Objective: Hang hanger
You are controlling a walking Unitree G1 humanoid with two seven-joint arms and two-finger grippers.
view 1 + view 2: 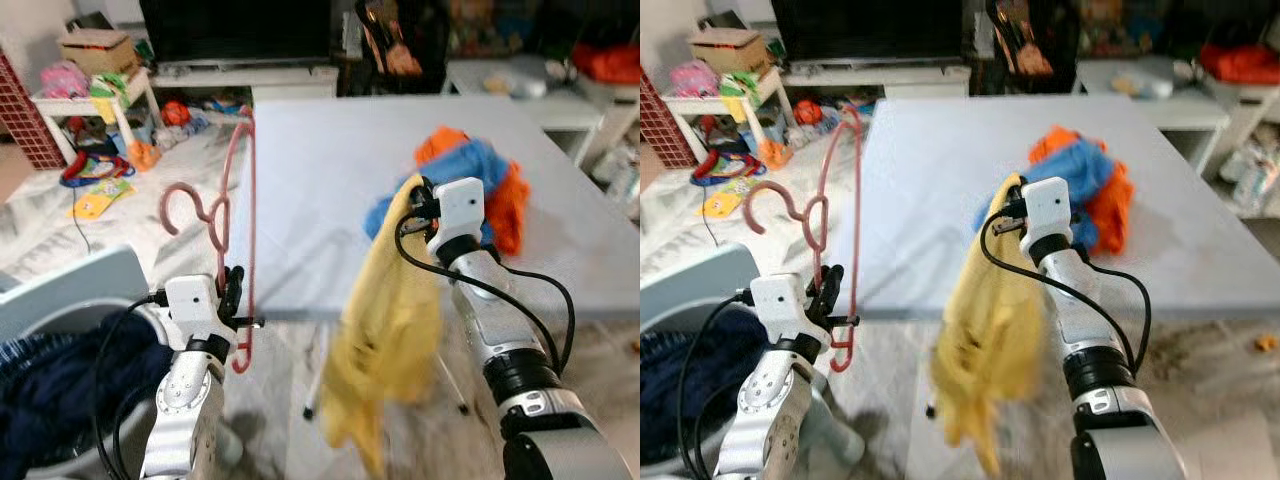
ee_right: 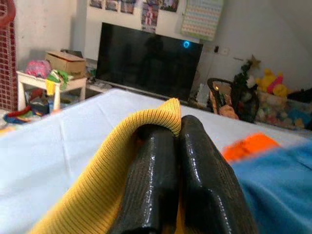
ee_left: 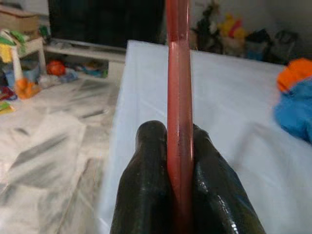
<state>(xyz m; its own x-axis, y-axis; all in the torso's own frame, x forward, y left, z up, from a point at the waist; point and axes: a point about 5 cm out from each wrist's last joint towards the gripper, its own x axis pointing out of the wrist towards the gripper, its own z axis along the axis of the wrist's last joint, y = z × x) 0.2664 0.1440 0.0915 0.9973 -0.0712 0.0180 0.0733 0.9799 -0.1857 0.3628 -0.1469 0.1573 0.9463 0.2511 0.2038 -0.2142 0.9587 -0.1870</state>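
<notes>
A pink hanger (image 1: 240, 215) stands upright at the table's left edge, its hook (image 1: 180, 205) turned to the left. My left gripper (image 1: 233, 290) is shut on its shoulder bar, and the bar (image 3: 179, 97) runs up between the black fingers (image 3: 146, 195). A yellow garment (image 1: 385, 330) hangs down over the table's front edge. My right gripper (image 1: 418, 200) is shut on its top fold, and the ribbed cloth (image 2: 122, 161) drapes over the fingers (image 2: 195, 180).
A grey table (image 1: 330, 180) carries a heap of blue and orange clothes (image 1: 480, 180). A laundry basket with dark blue clothes (image 1: 60, 390) stands at my lower left. Toys and a small white table (image 1: 90, 100) clutter the floor at the far left. A television (image 1: 235, 30) stands behind.
</notes>
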